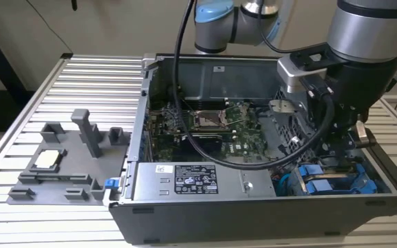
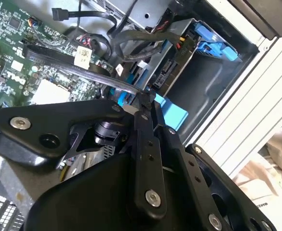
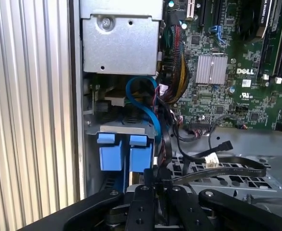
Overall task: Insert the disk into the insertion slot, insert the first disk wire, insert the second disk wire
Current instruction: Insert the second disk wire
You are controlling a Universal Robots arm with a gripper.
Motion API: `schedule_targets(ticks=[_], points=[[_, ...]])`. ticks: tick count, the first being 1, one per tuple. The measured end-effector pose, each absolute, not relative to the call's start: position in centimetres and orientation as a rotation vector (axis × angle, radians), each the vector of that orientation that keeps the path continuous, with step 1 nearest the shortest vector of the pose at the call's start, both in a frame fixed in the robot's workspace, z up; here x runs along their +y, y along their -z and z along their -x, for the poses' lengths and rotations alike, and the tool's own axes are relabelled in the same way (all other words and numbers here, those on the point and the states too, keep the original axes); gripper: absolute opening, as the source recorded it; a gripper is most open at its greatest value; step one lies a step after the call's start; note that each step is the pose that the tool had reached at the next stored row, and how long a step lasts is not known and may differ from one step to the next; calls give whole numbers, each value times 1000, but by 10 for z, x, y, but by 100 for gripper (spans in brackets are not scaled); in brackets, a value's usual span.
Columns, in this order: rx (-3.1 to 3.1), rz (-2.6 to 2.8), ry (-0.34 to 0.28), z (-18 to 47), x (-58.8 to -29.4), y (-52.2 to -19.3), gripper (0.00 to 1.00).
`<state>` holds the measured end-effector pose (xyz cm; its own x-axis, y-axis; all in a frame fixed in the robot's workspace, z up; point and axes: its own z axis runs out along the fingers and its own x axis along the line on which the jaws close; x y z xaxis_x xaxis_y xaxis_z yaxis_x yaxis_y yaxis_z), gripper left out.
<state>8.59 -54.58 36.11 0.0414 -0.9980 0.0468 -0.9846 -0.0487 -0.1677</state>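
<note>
The disk point(image 1: 331, 181), with its bright blue carrier rail, lies in the insertion slot point(image 1: 291, 182) at the near right corner of the open computer case. In the first wrist view its blue carrier tabs point(image 3: 124, 151) stick out of the grey bay. My gripper point(image 2: 147, 100) reaches down into that corner, just above the blue rail point(image 2: 172, 113). It is shut on the end of a flat black disk wire point(image 2: 73, 65). In the first wrist view the wire point(image 3: 227, 168) runs away from the gripper point(image 3: 157, 178) across the cage top.
A silver labelled power-supply box point(image 1: 198, 181) fills the case's front. The green motherboard point(image 1: 212, 126) lies behind it. A blue cable point(image 3: 143, 103) loops beside the bay. A grey fixture plate point(image 1: 60, 165) stands on the slatted table point(image 1: 95, 77) at the exterior view's left.
</note>
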Motion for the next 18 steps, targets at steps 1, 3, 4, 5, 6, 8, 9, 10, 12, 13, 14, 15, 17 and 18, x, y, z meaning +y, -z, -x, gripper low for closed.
schedule_targets(ticks=[1, 3, 4, 5, 6, 8, 9, 10, 12, 13, 14, 15, 17, 18], points=[[2104, 2201, 227, -87, -547, -361, 16], [2105, 2203, 220, -91, -550, -361, 16], [2106, 2204, 217, -92, -551, -361, 16], [2107, 2204, 214, -94, -552, -361, 16], [2108, 2205, 211, -96, -553, -361, 16], [2109, 2206, 205, -99, -556, -361, 16], [2110, 2207, 203, -100, -557, -361, 16], [2110, 2208, 200, -102, -558, -360, 16], [2111, 2209, 199, -103, -559, -360, 16], [2111, 2209, 199, -103, -559, -360, 16], [2111, 2208, 199, -103, -559, -360, 16], [2111, 2208, 198, -103, -559, -361, 16], [2104, 2198, 177, -104, -559, -360, 16], [2099, 2191, 164, -104, -559, -360, 16]])
